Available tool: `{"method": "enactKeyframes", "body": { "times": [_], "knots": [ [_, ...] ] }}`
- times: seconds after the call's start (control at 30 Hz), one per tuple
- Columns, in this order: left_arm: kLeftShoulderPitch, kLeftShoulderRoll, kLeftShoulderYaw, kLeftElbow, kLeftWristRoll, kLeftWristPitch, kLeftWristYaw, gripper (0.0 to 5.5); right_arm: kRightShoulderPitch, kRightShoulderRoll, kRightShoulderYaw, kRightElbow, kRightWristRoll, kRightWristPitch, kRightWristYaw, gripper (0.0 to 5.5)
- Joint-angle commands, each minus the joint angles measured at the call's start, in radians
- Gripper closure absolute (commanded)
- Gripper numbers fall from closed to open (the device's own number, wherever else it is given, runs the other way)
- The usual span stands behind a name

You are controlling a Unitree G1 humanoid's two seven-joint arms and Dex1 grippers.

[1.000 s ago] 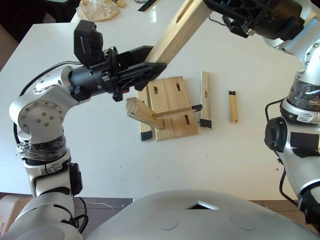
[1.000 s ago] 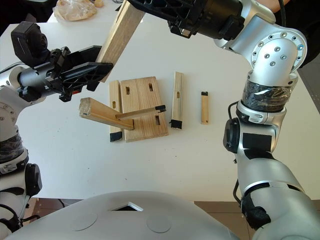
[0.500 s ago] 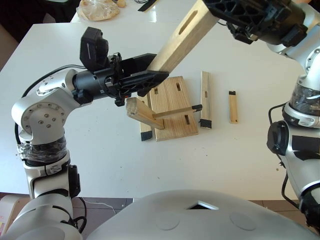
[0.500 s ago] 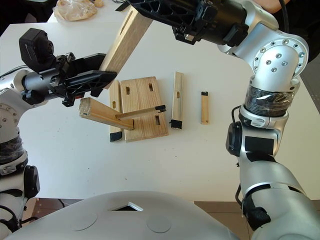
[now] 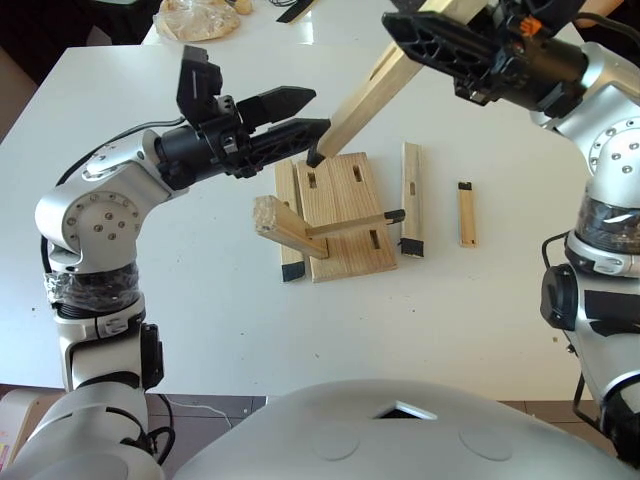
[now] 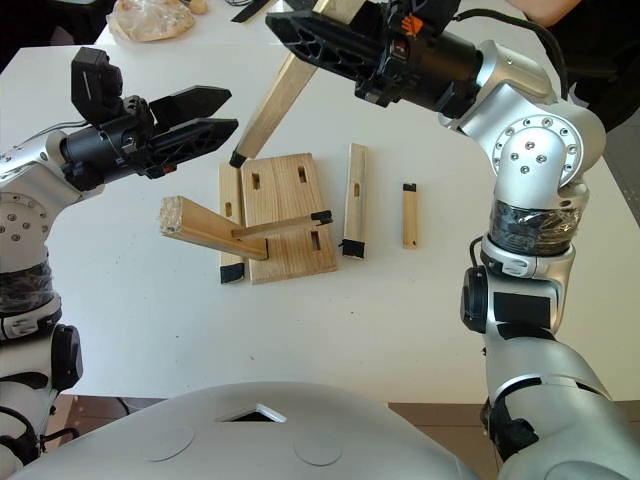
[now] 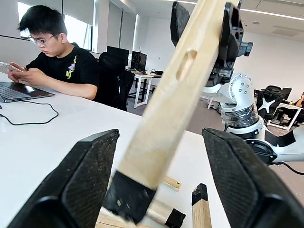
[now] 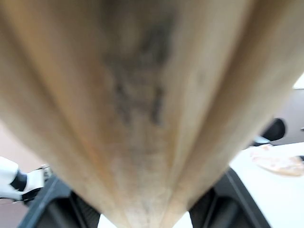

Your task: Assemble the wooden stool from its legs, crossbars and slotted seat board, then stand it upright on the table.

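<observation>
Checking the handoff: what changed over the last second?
The left pincer let go of the long black-tipped wooden leg and opened. The right pincer, gripping it, tipped it steeper, its black tip dropping toward the slotted wooden seat board. The board and the loose pieces beside it stayed put.

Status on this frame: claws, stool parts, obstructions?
Right claw shut on leg, tilted, black tip over seat board. Left claw open, clear of leg's lower end. Second leg with crossbar on board nearby.

Bright even light; soft shadows on table (image 5: 200,290).
</observation>
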Motion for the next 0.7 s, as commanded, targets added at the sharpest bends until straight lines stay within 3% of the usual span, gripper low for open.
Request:
{"method": "enactKeyframes", "body": {
  "times": [0.03,0.17,0.33,0.5,0.7],
  "knots": [
    [-0.001,0.044,0.049,0.091,0.071,-0.052,0.005,2.25,0.009,-0.066,0.020,0.047,-0.172,-0.145,0.021,3.49],
    [-0.001,-0.055,0.210,0.218,0.100,-0.161,0.233,2.25,0.114,-0.092,0.115,0.104,-0.378,-0.324,0.057,3.49],
    [0.037,-0.330,0.399,0.263,0.087,-0.324,0.670,2.25,0.210,-0.052,0.148,0.106,-0.419,-0.368,0.066,3.49],
    [0.121,-0.544,0.365,0.205,0.165,-0.401,0.924,2.25,0.288,-0.072,0.117,0.028,-0.328,-0.287,0.127,3.49],
    [0.187,-0.649,0.293,0.162,0.227,-0.441,0.993,2.25,0.367,-0.056,0.110,0.066,-0.292,-0.243,0.155,3.49]
  ]
}}
